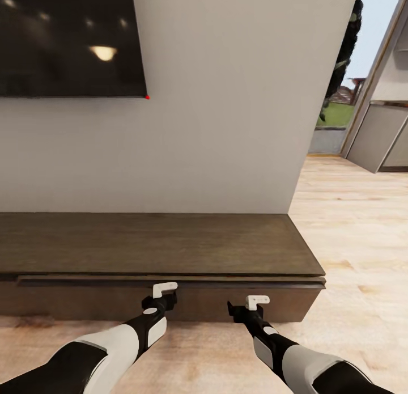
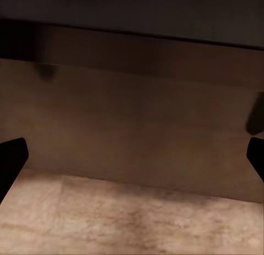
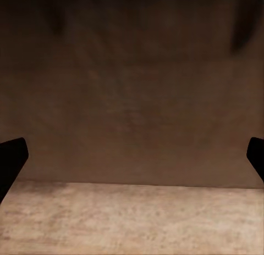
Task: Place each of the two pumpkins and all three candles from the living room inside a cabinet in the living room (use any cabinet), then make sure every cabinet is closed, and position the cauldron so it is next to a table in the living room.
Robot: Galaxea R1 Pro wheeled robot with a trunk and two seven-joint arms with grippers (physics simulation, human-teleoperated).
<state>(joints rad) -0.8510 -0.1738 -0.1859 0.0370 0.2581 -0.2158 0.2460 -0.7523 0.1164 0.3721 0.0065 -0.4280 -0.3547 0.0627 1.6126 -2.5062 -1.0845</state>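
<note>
A: Where does the job stand?

B: The cabinet sits against the wall straight ahead, its top bare and its wide drawer front looking all but flush, so it reads as closed or nearly so.

A: And the tools?

B: The left tool and right tool both hover just before that front, fingers spread wide, holding nothing. Whether pumpkins and candles lie inside, I cannot tell.
</note>
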